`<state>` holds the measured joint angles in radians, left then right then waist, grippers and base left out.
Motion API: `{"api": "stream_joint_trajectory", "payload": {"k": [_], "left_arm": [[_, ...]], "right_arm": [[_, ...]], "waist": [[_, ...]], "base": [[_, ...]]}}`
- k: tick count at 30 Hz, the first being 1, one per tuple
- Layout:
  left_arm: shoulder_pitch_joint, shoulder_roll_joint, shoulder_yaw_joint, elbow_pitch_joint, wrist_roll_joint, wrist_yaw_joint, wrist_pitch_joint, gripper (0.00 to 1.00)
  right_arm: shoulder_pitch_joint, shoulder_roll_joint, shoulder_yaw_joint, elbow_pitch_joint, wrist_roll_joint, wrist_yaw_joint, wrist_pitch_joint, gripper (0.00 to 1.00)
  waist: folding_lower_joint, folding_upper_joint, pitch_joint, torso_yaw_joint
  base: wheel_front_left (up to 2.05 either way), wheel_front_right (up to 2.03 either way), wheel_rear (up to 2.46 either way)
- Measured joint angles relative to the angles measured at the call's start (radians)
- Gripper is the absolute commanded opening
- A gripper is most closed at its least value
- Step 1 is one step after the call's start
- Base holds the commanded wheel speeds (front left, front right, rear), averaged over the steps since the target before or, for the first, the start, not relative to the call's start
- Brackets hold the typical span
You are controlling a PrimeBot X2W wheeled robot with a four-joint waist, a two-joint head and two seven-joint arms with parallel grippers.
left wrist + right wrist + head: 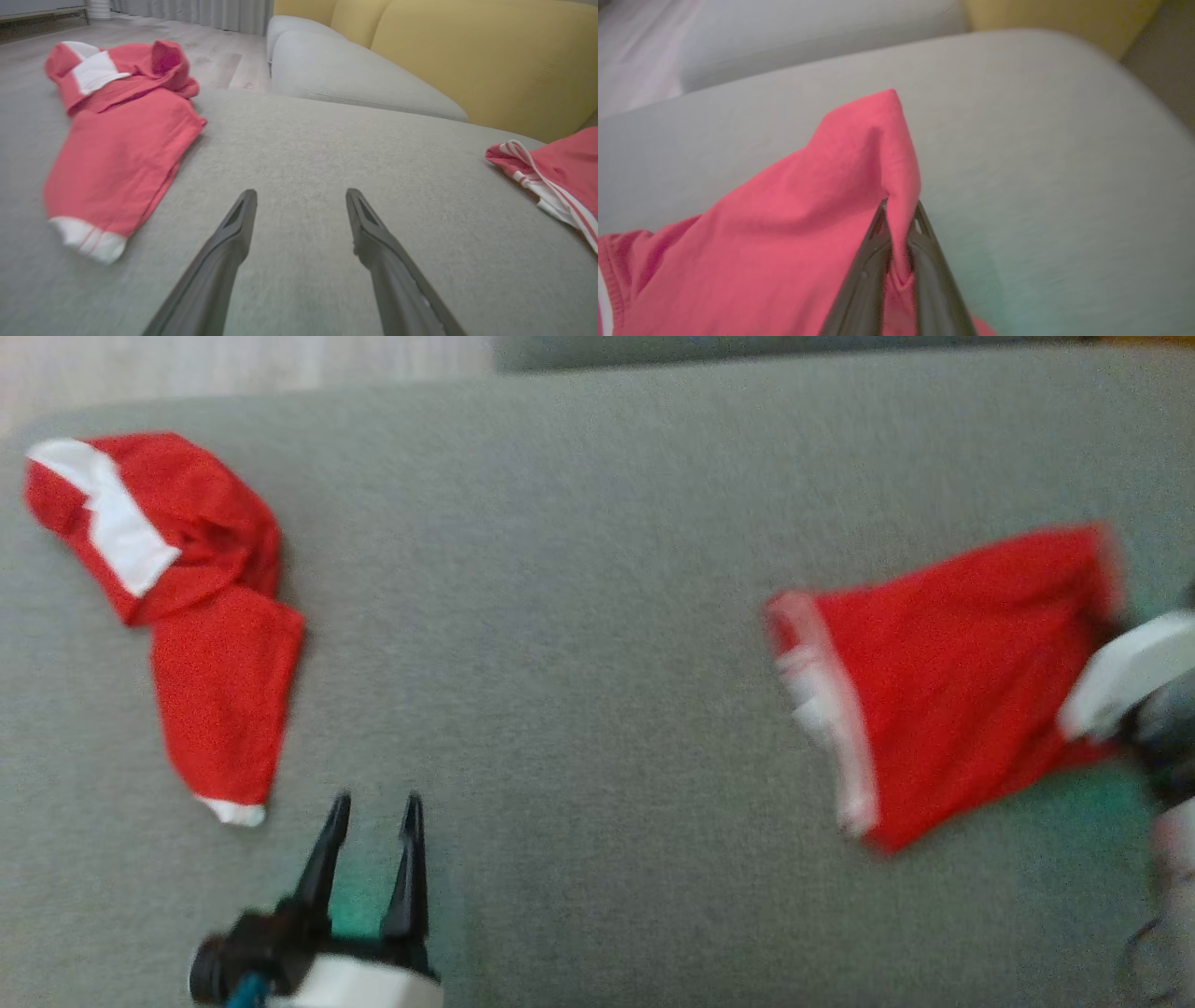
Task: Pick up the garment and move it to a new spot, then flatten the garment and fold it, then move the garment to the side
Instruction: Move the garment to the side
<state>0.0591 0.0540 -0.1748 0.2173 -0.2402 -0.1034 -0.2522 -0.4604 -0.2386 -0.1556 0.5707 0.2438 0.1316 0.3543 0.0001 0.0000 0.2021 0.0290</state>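
Red garment (952, 681): red knit cloth with a white band and thin white stripes along its left edge; it is blurred in the head view.
Where it lies: on the right part of the grey cushion (579, 616), mostly spread flat, with its right corner raised into a peak.
Right tool (901, 205): closed on the garment, with a fold of red cloth pinched between its two dark fingers near the raised corner.
Right arm (1130, 672): its pale casing overlaps the garment's right edge in the head view and covers the grip there.
Left tool (376, 803): open, fingers apart, over bare cushion.
Second red piece (187, 607): crumpled at the cushion's left end, with white patches and a white cuff, well apart from the garment and near the left tool.
Right wrist view: gives the pinch close up, the cloth tenting above the fingertips.
Left wrist view: adds a yellow backrest (467, 60), a wooden floor (219, 51) and grey curtains (201, 11) beyond the cushion, with the garment's striped edge at its right side.
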Motion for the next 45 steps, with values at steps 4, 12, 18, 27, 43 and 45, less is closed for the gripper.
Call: {"api": "stream_joint_trajectory", "payload": {"k": [4, 12, 18, 27, 43, 45], "left_arm": [[-0.085, 0.015, -0.001, -0.016, 0.026, -0.012, 0.000, 1.00], [-0.115, 0.052, -0.009, -0.057, 0.037, -0.021, 0.000, 1.00], [-0.115, 0.061, 0.016, -0.097, 0.037, -0.021, 0.000, 1.00], [-0.100, 0.019, 0.038, -0.103, 0.005, -0.020, 0.000, 1.00], [0.006, -0.002, 0.074, 0.055, -0.022, -0.009, 0.000, 1.00], [0.024, -0.002, 0.091, 0.074, -0.023, -0.004, 0.000, 1.00]], "right_arm": [[-0.127, -0.104, -0.095, 0.049, -0.111, 0.000, -0.045, 0.00], [-0.249, -0.205, -0.233, 0.158, -0.394, 0.000, -0.119, 0.00], [-0.338, -0.201, -0.320, 0.159, -0.550, 0.000, -0.244, 1.00], [-0.232, -0.065, -0.272, 0.057, -0.564, 0.000, -0.541, 1.00], [0.434, 0.182, 0.006, -0.322, -0.295, 0.000, -0.583, 1.00], [0.483, 0.190, 0.027, -0.309, -0.240, 0.000, -0.585, 1.00]], "waist": [[0.0001, 0.0000, 0.073, -0.033], [0.0002, 0.0000, 0.186, -0.056], [0.0003, 0.0000, 0.211, -0.054], [-0.0002, 0.0000, 0.101, -0.063], [-0.0005, 0.0000, -0.159, -0.038], [-0.0005, 0.0000, -0.172, -0.028]], "base": [[0.00, 0.00, 0.00], [0.00, 0.00, 0.00], [0.00, 0.00, 0.00], [0.00, 0.00, 0.00], [0.00, 0.00, 0.00], [0.00, 0.00, 0.00]]}}
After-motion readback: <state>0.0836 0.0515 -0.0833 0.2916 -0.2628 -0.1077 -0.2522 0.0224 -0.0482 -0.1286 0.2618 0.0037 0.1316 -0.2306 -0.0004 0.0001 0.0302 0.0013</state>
